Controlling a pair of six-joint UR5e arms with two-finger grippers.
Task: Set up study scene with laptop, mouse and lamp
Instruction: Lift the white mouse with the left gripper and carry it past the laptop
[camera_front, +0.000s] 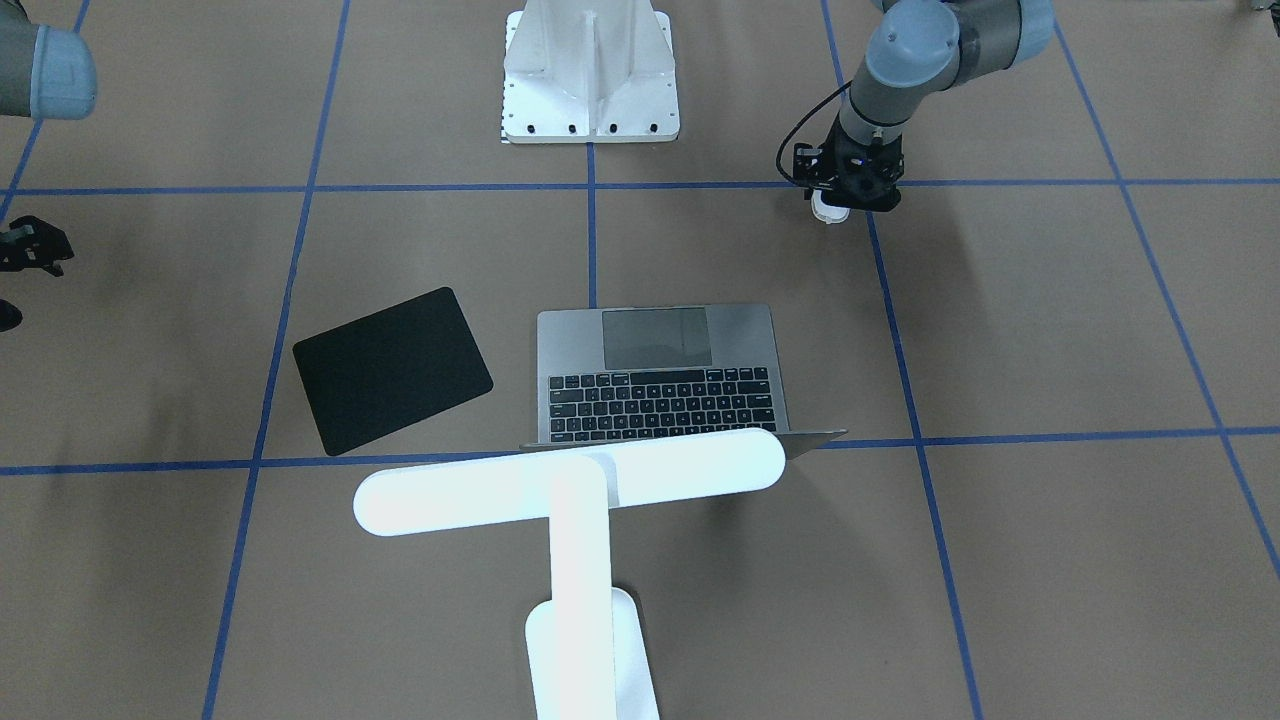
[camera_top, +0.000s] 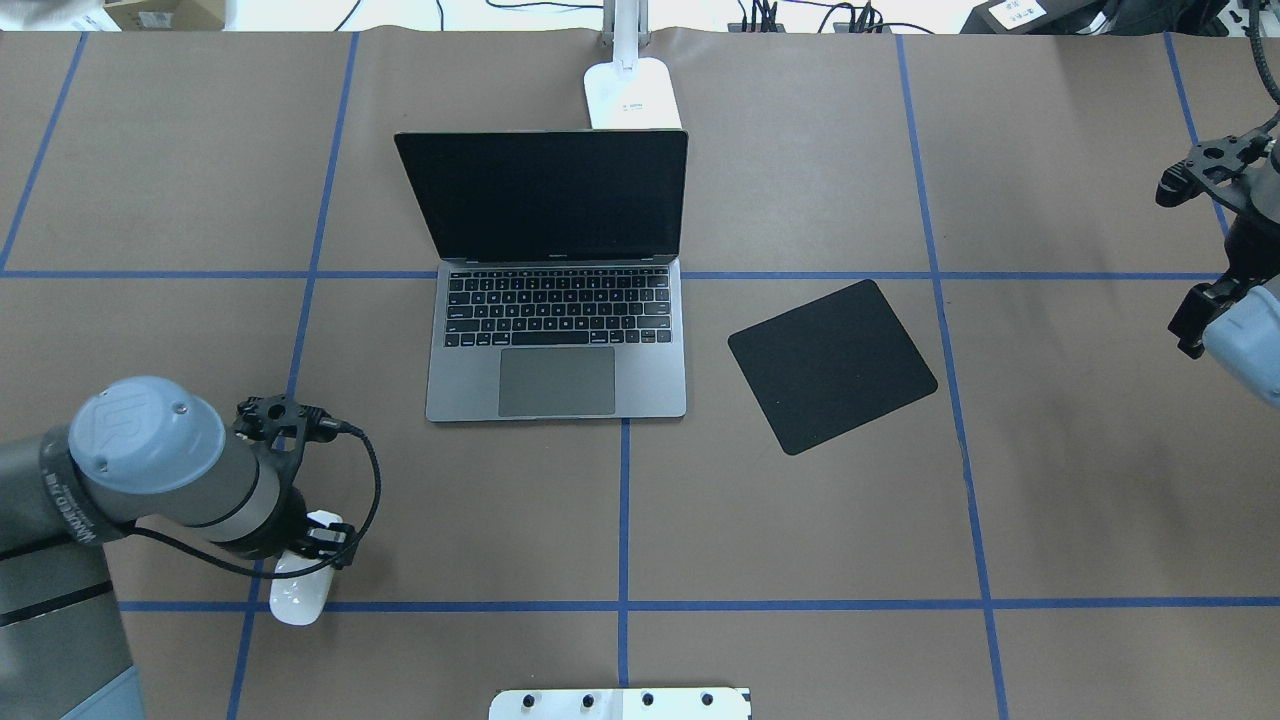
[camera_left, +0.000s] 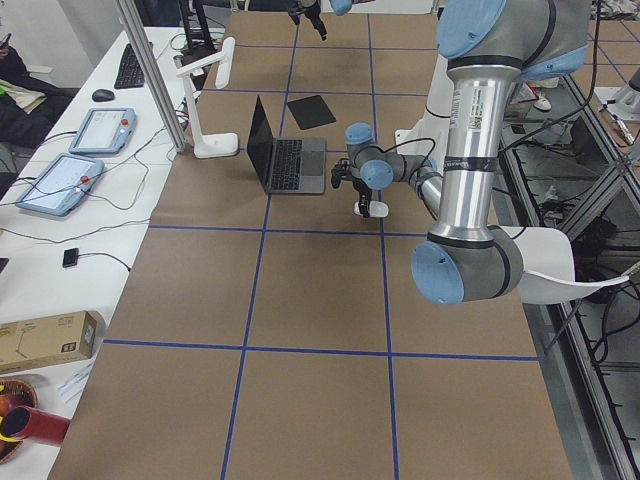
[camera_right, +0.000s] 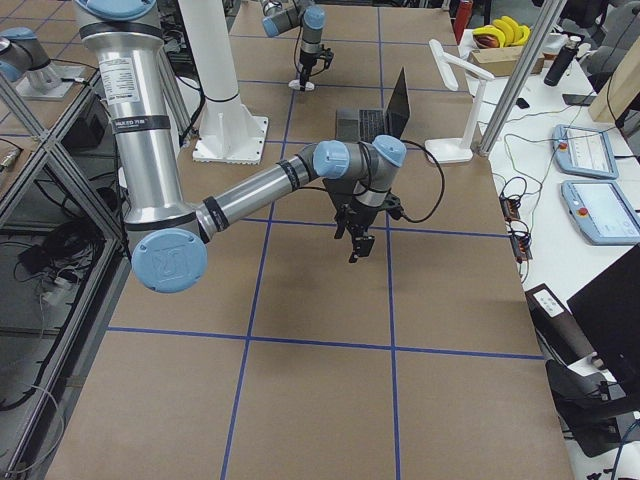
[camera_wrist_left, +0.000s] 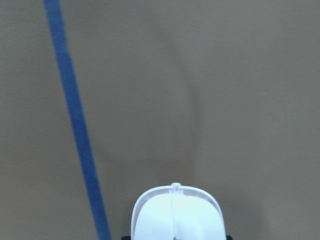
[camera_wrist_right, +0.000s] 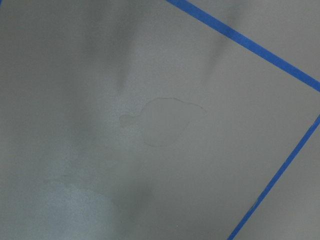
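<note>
The laptop (camera_top: 556, 350) stands open at upper centre of the overhead view, with the lamp (camera_top: 633, 95) just behind its screen; both look placed. The mouse (camera_top: 298, 598) remains at lower left, well apart from the black mat (camera_top: 832, 365). Its long axis runs near-vertical in frame, free end toward the bottom edge. The left hand (camera_top: 318, 540) appears clenched on its sides. The right hand (camera_top: 1205, 170) is released.

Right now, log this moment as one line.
left gripper: closed on mouse | right gripper: hovering aside | laptop: open | lamp: behind laptop
</note>
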